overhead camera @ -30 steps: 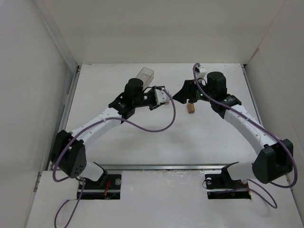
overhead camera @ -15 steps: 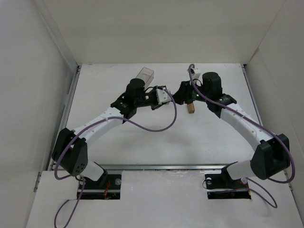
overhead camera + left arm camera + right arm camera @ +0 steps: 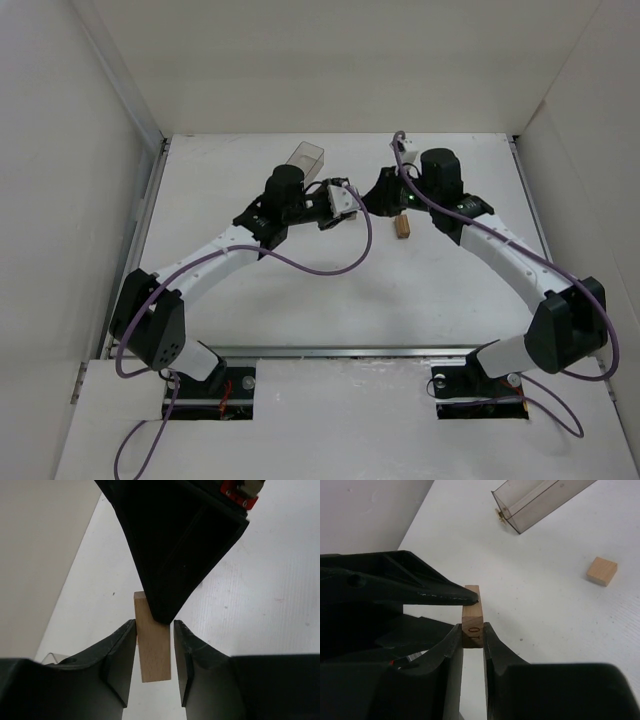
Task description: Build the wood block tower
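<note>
A thin tan wooden block [image 3: 152, 647] hangs above the table between the two arms. My left gripper [image 3: 153, 628] is opening to let go of its long edges. My right gripper [image 3: 472, 629] is shut on the other end of that block [image 3: 472, 625], whose end face is stamped "10". In the top view the left gripper [image 3: 345, 203] and right gripper [image 3: 372, 200] meet tip to tip, hiding the block. The wood block tower [image 3: 402, 227] is a small tan stack on the table just right of them. The block on the table in the right wrist view is another one, under the left gripper; I cannot tell how many blocks the tower has.
A clear plastic box [image 3: 305, 160] lies on its side behind the left arm, and this box [image 3: 540, 502] also appears at the top of the right wrist view. White walls close the table on the left, back and right.
My right gripper moved left, away from the tower, up to the left gripper and shut on the block held there. The left arm has hardly moved.
</note>
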`<state>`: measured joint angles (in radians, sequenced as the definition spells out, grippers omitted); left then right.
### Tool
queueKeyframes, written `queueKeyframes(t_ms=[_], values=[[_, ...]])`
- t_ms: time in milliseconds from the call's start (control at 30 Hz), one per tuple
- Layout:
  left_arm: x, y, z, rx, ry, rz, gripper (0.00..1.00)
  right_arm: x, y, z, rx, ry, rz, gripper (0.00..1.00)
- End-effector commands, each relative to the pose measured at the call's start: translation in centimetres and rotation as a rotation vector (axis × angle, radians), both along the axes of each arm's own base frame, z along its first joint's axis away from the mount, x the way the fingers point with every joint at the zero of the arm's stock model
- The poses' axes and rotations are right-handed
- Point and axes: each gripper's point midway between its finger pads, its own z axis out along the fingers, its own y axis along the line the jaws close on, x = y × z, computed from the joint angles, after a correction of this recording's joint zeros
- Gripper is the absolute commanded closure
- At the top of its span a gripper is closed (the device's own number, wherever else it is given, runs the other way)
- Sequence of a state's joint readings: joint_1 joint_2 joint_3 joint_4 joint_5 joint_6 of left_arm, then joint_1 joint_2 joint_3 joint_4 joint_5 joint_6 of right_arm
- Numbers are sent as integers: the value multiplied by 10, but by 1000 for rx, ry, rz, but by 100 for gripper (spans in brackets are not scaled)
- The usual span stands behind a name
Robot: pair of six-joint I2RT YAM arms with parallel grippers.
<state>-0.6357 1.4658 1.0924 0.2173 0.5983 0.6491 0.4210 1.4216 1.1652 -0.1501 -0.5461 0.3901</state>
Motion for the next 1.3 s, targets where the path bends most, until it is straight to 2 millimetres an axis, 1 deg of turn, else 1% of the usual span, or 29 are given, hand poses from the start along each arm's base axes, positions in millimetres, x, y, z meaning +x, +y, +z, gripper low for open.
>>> queueKeyframes(t_ms=[0,33,67,100,133,167,200,233,267,300,333,367,400,433,467,500,533,567,600,633,700,733,767,833,900,1067,1167,1200,1267], values=[[-8,-10,19,-65,-25,-35,67,9,7,20,-6,-71,-25,100],[-7,-8,15,-61,-11,-18,50,13,4,23,-18,-77,-58,100],[-2,-4,18,-60,-26,23,37,25,-8,20,-55,-70,-155,100],[2,-1,16,-52,-15,54,19,24,-14,10,-100,-23,-208,100],[3,5,14,-49,-11,89,11,29,-18,12,-131,-15,-266,100],[2,12,12,-47,-8,122,6,36,-25,-1,-185,18,-333,100],[6,22,10,-36,-17,180,2,47,-43,-9,-252,36,-474,100],[4,29,7,-29,-19,204,1,41,-50,-25,-329,88,-513,100],[-2,37,-9,3,-3,217,1,44,-54,-27,-361,97,-554,100],[-3,51,-1,-10,-17,241,1,48,-59,-48,-436,127,-599,100],[-6,59,-4,-11,-5,256,1,44,-60,-61,-486,161,-605,100],[-9,67,-7,-11,11,273,1,42,-52,-66,-516,162,-592,100],[-14,75,-17,-8,33,287,1,42,-47,-87,-567,191,-593,100],[-18,87,-8,-36,36,312,1,44,-48,-95,-611,186,-630,100],[-22,91,-9,-46,41,326,1,35,-42,-106,-674,197,-618,100],[-24,99,-18,-42,60,352,1,38,-37,-104,-695,189,-634,100],[-23,110,-8,-73,40,404,1,38,-34,-124,-760,212,-643,100],[-25,114,-9,-95,64,435,1,35,-37,-129,-811,218,-669,100],[-24,118,-8,-109,63,459,1,36,-26,-126,-813,203,-665,100],[-26,122,-8,-122,63,480,1,35,-22,-137,-848,206,-658,100],[-21,134,-9,-146,76,557,1,32,-13,-141,-864,195,-640,100],[-21,136,-15,-137,83,569,1,35,-10,-140,-860,193,-641,100],[-18,141,-9,-157,74,593,1,35,-10,-144,-868,197,-639,100],[-18,147,-19,-154,86,614,1,34,-9,-145,-865,202,-632,100],[-17,150,-13,-170,72,622,1,34,-9,-149,-873,207,-630,100],[-16,153,-17,-163,78,632,1,32,-6,-150,-863,220,-613,100],[-15,152,-13,-178,64,630,1,31,-4,-147,-845,225,-614,100],[-15,152,-13,-178,64,630,1,30,-5,-151,-847,226,-614,100],[-15,150,-16,-172,72,622,1,29,3,-147,-799,230,-593,100]])
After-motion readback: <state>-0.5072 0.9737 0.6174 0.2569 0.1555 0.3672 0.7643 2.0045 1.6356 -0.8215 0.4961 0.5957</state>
